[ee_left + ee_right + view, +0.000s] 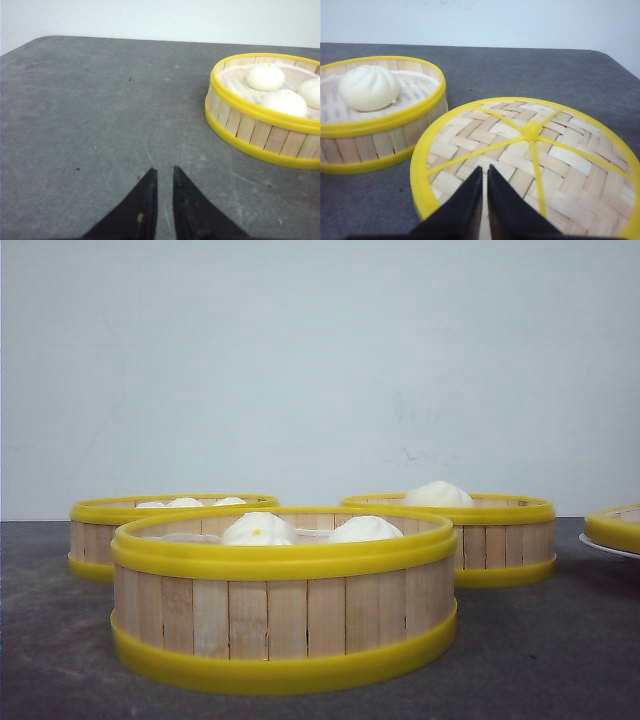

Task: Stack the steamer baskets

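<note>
Three steamer baskets stand on the table in the front view: one near the front with white buns, one at the back left, and one at the back right with a single bun. Neither gripper shows in the front view. My left gripper hovers over bare table with its tips nearly together and nothing between them. A basket with buns lies off to its side, apart from it. My right gripper is shut and empty above the woven lid, beside the one-bun basket.
The flat yellow-rimmed lid rests on a white plate at the right edge of the front view. A pale wall stands behind the dark grey table. The table's rounded far corner shows in the left wrist view.
</note>
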